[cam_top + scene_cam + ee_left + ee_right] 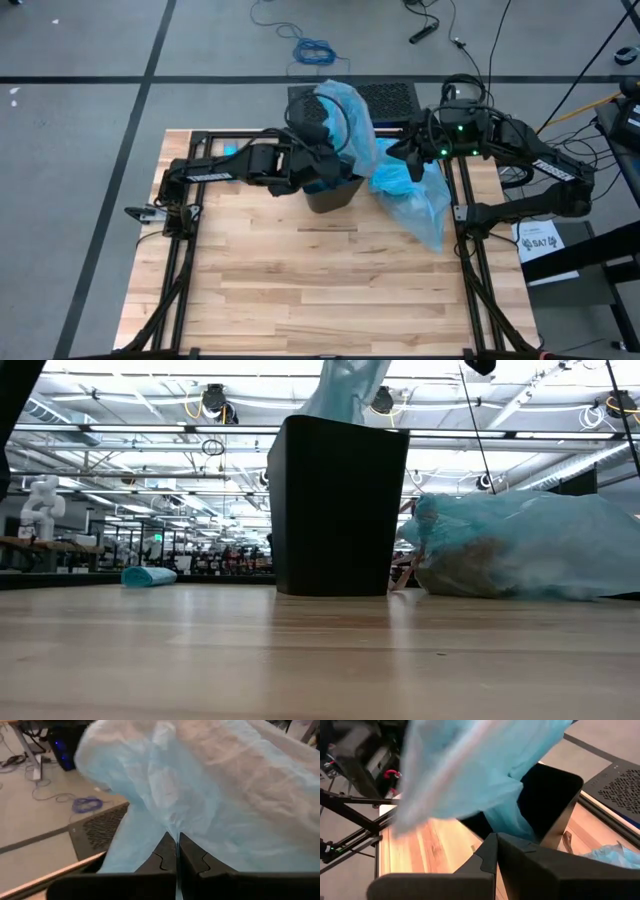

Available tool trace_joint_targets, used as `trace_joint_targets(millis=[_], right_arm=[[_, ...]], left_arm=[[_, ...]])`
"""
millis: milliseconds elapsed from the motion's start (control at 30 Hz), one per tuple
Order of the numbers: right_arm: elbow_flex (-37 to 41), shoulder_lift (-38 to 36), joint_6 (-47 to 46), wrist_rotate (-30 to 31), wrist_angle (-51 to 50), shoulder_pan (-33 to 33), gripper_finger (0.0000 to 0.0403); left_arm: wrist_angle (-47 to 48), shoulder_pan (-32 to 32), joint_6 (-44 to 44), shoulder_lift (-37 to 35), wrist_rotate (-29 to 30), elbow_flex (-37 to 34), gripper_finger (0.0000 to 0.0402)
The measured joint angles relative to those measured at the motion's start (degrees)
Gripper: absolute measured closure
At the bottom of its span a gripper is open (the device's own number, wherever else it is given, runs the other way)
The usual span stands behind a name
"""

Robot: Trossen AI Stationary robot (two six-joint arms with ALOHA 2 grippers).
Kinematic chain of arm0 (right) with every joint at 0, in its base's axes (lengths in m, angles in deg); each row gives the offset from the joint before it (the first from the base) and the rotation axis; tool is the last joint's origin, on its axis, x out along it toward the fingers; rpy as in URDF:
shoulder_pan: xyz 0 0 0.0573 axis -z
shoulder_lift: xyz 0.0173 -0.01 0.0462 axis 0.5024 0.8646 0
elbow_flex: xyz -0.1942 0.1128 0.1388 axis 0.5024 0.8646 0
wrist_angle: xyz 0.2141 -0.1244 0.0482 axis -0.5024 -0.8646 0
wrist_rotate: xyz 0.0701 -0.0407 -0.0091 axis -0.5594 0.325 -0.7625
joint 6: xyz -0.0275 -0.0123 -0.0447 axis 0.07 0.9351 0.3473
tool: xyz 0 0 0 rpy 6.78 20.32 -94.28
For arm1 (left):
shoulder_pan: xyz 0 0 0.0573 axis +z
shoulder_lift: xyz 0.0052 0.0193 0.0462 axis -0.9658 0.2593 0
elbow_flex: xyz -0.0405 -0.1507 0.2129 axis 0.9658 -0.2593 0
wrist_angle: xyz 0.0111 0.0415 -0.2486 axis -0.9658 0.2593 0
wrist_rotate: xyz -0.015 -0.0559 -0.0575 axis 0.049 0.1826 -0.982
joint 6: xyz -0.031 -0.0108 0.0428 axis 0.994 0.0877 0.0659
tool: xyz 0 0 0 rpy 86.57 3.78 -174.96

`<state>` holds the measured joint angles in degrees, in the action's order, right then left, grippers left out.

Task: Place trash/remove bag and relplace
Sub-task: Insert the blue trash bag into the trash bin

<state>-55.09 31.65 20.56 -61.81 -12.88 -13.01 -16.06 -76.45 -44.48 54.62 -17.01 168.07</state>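
While both arms meet over the far middle of the table, the scene reads as follows:

Bin: a black trash bin (333,192) stands upright on the wooden table (320,290), mouth up; the low view shows its dark tapered wall (335,505) resting flat on the boards.

Fresh bag: a light-blue plastic bag (350,115) rises out of the bin mouth — its long axis runs up and away toward the table's far edge, the lower end trailing down into the bin (507,822).

Left gripper: the left gripper (176,851) has its jaws pressed together on a fold of the fresh bag (200,785), held above the bin.

Right gripper: the right gripper (497,851) is also fully closed; film of the same bag hangs just ahead of its tips, but whether it pinches that film I cannot tell.

Filled bag: a second light-blue bag (415,195) lies on its side just to the right of the bin, its long axis slanting toward the near right.

Trash: brown crumpled scraps (470,565) show through the filled bag's film in the low view only; from above they are hidden.

Roll: a small blue roll (148,576) lies on the table well left of the bin — clear in the low view, barely a glimpse behind the left arm from above.
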Motion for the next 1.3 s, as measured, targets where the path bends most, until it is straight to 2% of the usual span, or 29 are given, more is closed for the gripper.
trace_joint_targets(millis=[133, 333, 567, 800, 967, 1067, 1167, 1300], right_arm=[[0.00, -0.79, 0.00, 0.00, -0.26, 0.00, 0.0403], [0.00, -1.62, 0.00, 0.00, -1.28, 0.00, 0.0403], [0.00, -1.97, -1.46, -0.11, -1.58, 0.00, 0.0403], [0.00, -1.97, -1.53, -0.17, -1.34, 0.00, 0.0403], [0.00, -1.97, -1.53, -0.20, 0.18, 0.00, 0.0403], [0.00, -1.88, -1.55, -0.21, 2.59, 0.00, 0.0403], [0.00, -1.29, -3.73, -0.23, 5.66, 0.00, 0.0403], [0.00, 0.09, -6.72, -0.26, 8.17, -0.02, 0.0403]], left_arm=[[-9.14, -0.52, -0.81, -1.66, -4.04, -7.78, 0.0402], [-26.92, -0.06, -11.00, -3.41, -17.79, -18.22, 0.0402], [-30.43, 3.22, -12.12, -11.25, -19.54, -28.67, 0.0402], [-47.44, 6.50, -11.62, -23.41, -23.79, -48.04, 0.0402], [-56.09, 8.35, -7.43, -26.82, -29.63, -59.74, 0.0402], [-62.63, 9.00, -6.48, -26.83, -37.28, -62.55, 0.0402], [-67.15, 9.03, -9.54, -26.22, -45.44, -62.57, 0.0402], [-68.49, 8.90, -15.20, -25.80, -51.28, -62.57, 0.0400]])
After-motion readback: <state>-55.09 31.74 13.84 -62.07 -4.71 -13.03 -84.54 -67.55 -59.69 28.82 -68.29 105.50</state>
